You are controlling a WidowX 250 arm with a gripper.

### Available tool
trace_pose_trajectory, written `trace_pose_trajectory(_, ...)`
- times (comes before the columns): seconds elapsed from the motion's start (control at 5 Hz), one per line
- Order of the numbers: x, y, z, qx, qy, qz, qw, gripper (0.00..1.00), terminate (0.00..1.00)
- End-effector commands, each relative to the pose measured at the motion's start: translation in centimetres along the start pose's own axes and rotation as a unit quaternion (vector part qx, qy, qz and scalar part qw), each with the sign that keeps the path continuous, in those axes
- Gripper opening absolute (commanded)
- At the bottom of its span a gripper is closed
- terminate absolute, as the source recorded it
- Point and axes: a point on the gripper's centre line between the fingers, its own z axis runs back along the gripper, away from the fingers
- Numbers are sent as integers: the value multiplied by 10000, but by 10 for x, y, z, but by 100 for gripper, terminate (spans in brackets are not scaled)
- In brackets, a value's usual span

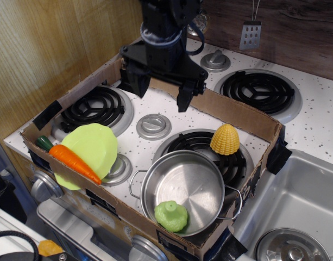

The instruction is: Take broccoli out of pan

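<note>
The broccoli (171, 215), a pale lime-green lumpy toy, lies inside the pan (183, 190) against its near rim. The pan is a shiny steel pot with two wire loop handles, standing on the front right burner inside a cardboard box. My gripper (158, 92) is black, open and empty, with its two fingers spread wide. It hangs over the back wall of the box, well above and behind the pan, far from the broccoli.
A yellow corn (225, 139) sits behind the pan. A yellow-green plate (91, 149) with an orange carrot (74, 161) lies front left. A grey burner cap (154, 126) is in the middle. The cardboard box wall (231, 111) rings the stove. A sink (302, 206) lies at right.
</note>
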Motion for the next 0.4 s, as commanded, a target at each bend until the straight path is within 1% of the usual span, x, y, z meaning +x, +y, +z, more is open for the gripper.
trace_pose_trajectory(0.0, -31, -7, 27, -455, 319, 431, 9975, 100, 0)
trace_pose_trajectory(0.2, -53, -12, 21, -632, 300, 516, 9962, 100, 0)
